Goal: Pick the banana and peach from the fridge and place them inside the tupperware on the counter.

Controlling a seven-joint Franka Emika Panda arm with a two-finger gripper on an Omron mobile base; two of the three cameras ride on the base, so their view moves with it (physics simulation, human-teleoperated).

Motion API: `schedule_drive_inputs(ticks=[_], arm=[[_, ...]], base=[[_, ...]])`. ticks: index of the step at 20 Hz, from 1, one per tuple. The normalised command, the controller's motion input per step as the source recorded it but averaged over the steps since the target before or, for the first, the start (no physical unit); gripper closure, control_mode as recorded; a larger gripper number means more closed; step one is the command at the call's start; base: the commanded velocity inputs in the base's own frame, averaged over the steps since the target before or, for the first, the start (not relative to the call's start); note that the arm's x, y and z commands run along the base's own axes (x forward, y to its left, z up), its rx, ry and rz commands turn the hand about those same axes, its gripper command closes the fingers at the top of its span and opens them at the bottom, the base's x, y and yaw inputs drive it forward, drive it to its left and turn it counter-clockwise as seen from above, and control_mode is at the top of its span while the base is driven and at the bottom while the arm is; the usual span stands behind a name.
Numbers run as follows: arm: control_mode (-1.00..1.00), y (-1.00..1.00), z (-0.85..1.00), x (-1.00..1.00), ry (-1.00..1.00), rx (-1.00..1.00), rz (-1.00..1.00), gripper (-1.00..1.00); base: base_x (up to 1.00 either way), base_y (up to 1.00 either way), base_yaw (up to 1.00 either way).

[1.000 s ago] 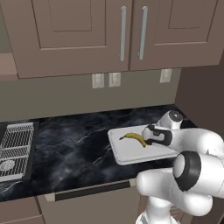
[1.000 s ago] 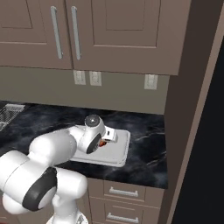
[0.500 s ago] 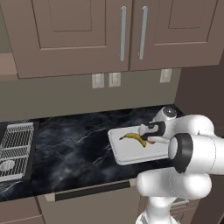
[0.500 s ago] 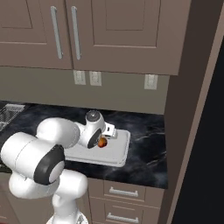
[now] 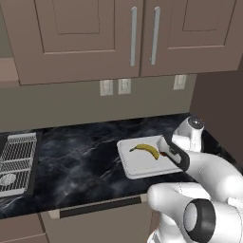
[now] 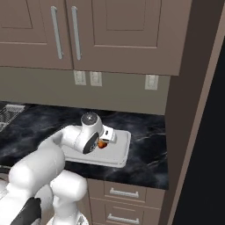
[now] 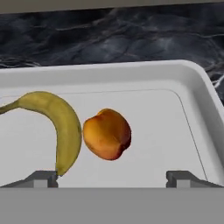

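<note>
White tupperware [image 7: 192, 87] on the black surface [image 5: 80, 156] — both fruits inside.
Banana [image 7: 61, 127] touching peach [image 7: 107, 133]; gripper [image 7: 111, 177] jaws spread, empty — task apparently complete.

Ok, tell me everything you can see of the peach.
The peach is a small, roundish orange fruit, redder along one side, with a smooth matte skin and a slightly lumpy outline. It lies on the floor of the white tupperware, right beside the banana, so close that they seem to touch. The open tool hovers just above it, its fingertips standing apart on either side, not gripping it. In the right base view it peeks out under the hand.
</note>
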Motion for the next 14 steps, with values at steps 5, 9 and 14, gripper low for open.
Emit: schedule_drive_inputs(ticks=[5, 9, 14], arm=[[-1.00, -0.01, 0.98, -0.95, -0.03, 0.00, 0.00, -1.00], [-1.00, 0.25, 1.00, -0.67, -0.04, -0.05, 0.00, -1.00], [-1.00, 0.58, 0.99, -0.46, -0.03, -0.14, 0.00, -1.00]], base=[[0.00, 0.00, 0.00], [0.00, 0.00, 0.00], [0.00, 0.00, 0.00]])
